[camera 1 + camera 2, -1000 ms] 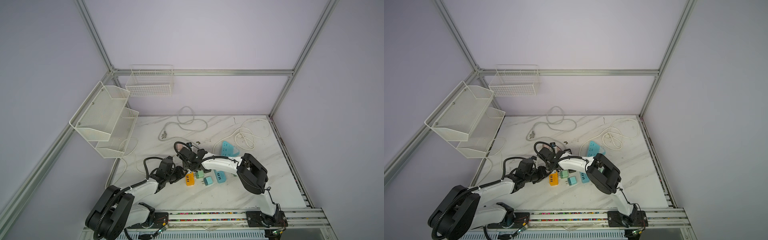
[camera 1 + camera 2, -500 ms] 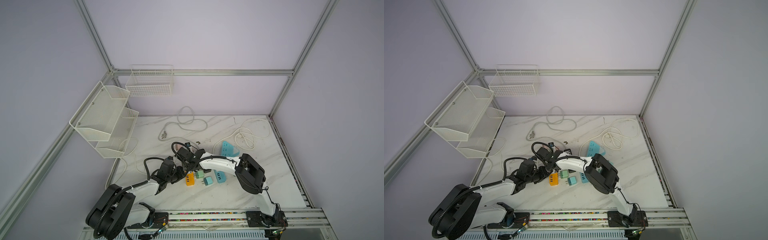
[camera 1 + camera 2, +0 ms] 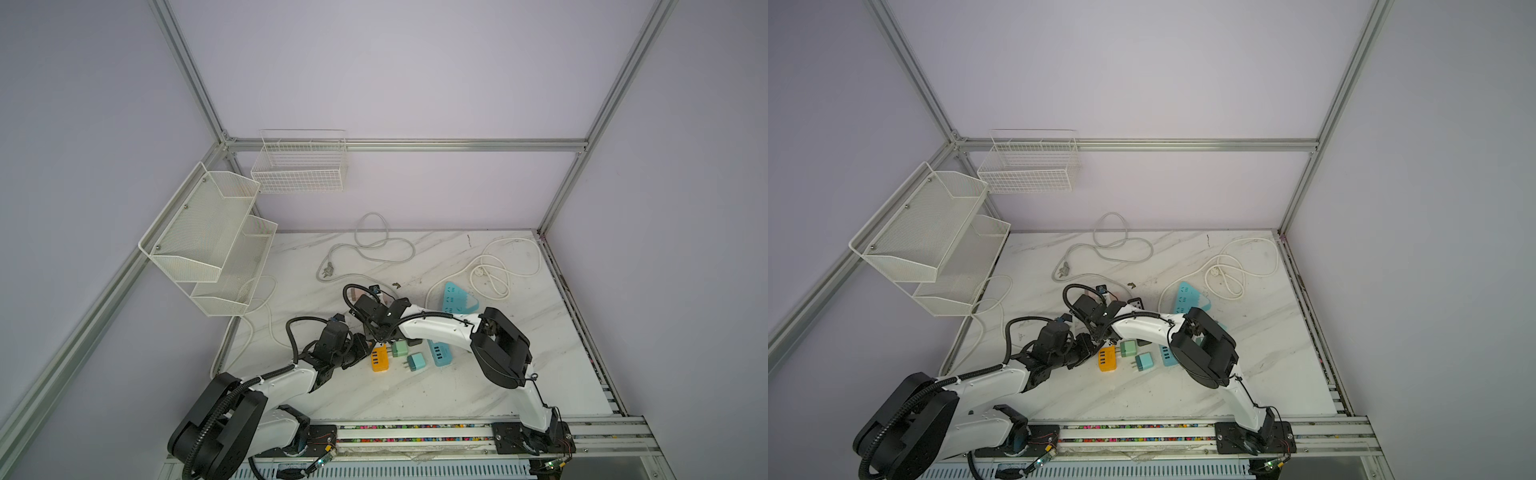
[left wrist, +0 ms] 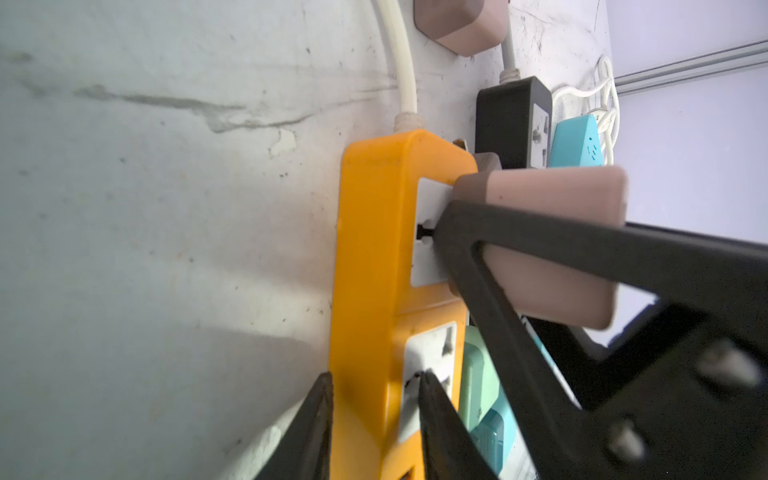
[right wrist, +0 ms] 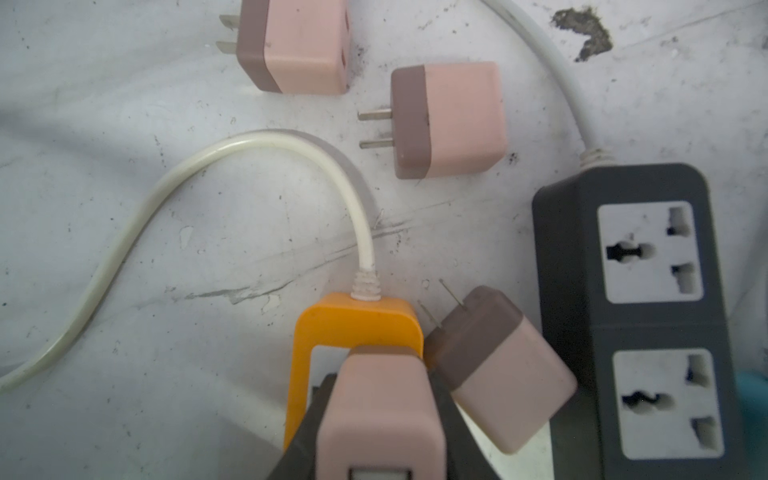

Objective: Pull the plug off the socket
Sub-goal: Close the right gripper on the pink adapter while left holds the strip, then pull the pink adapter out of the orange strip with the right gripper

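Orange plastic power strip is lying at the tips of our left gripper in a top view. Left wrist view: we are clamping its body there. Right wrist view: our right gripper is pinching the pink cube plug at the strip's end socket. By pulling aslant, we are risking bent prongs or a slipping strip.

Glossy orange plastic socket strip; matt pink plastic plug; scuffed marble-look table.
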You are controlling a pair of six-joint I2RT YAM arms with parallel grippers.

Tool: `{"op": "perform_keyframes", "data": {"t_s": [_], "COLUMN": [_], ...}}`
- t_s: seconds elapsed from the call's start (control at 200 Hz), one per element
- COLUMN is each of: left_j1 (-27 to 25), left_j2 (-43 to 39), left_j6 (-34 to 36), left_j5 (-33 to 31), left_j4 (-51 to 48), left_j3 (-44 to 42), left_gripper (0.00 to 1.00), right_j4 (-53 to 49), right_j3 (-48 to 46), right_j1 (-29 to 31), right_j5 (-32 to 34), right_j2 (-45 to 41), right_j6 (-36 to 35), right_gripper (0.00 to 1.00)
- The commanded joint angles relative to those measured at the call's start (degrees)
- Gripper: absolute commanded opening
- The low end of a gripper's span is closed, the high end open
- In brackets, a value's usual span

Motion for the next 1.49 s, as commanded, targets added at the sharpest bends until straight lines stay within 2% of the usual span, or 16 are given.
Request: {"op": "perform_keyframes", "data": {"t_s": [0.0, 0.115, 0.33, 0.555, 0.745, 0.95, 1.145, 1.335, 1.49], "left_j1": [-0.8, -0.8, -0.9, -1.0, -1.0, -1.1, -1.1, -1.6, -2.8], "left_j2": [2.3, 1.6, 0.9, 1.1, -1.3, -3.7, -7.3, -12.1, -15.0], "left_j6": [-0.7, -2.2, -2.3, -2.5, -2.5, -0.4, 1.2, 2.4, 2.3], "left_j5": [-3.8, -4.5, -4.9, -4.6, -4.2, -4.3, -5.3, -7.5, -8.4], "left_j4": [-9.5, -9.0, -9.3, -9.2, -9.6, -13.6, -18.5, -24.0, -26.8], "left_j3": [-2.8, -3.7, -4.4, -4.2, -3.7, 0.8, 4.8, 8.1, 8.5], "left_gripper": [0.33, 0.31, 0.31, 0.3, 0.3, 0.32, 0.37, 0.42, 0.44], "right_j4": [-0.1, 0.9, 1.5, -0.1, 3.0, 5.3, 8.3, 13.2, 13.8], "right_j3": [1.8, 1.3, -1.3, 2.3, -2.1, -8.0, -13.9, -26.1, -34.0], "right_j1": [1.1, 0.9, -0.7, 0.7, 0.4, -0.4, -1.8, -5.8, -6.8], "right_j5": [1.6, -1.4, 1.4, -0.5, -0.2, -1.8, -6.3, -14.0, -15.7], "right_j2": [-0.7, -0.9, -3.9, -1.3, -8.7, -15.3, -22.4, -31.9, -38.3], "right_j6": [0.0, -0.1, -0.3, 0.2, -1.0, -0.2, -0.8, 1.6, 3.7], "right_gripper": [0.21, 0.21, 0.21, 0.18, 0.18, 0.18, 0.18, 0.18, 0.18]}}
